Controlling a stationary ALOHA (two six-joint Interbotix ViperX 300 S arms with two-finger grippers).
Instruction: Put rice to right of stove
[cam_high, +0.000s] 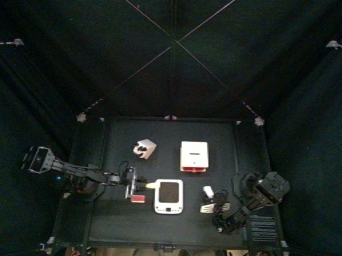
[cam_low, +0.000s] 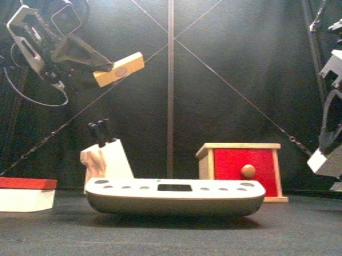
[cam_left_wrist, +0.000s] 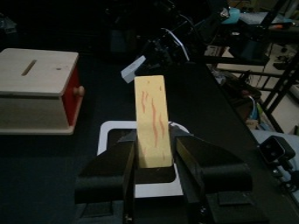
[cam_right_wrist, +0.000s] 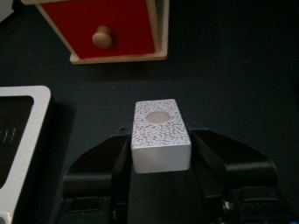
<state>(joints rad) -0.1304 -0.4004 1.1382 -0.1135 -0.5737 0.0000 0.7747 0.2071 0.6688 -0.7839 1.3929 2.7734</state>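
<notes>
The right gripper has its jaws closed part way, one against each side of the rice, a white speckled block with a tan disc on its end face. In the top view the rice sits low and right of centre, just beside the right edge of the stove but apart from it. From the front it hangs at the far right edge of the frame, lifted off the table, with the stove low in the middle. The wooden box with a red front stands behind, between the two. The left gripper is clamped on a nearly level tan block with wavy lines, high in the upper left of the front view, above the stove's left end.
</notes>
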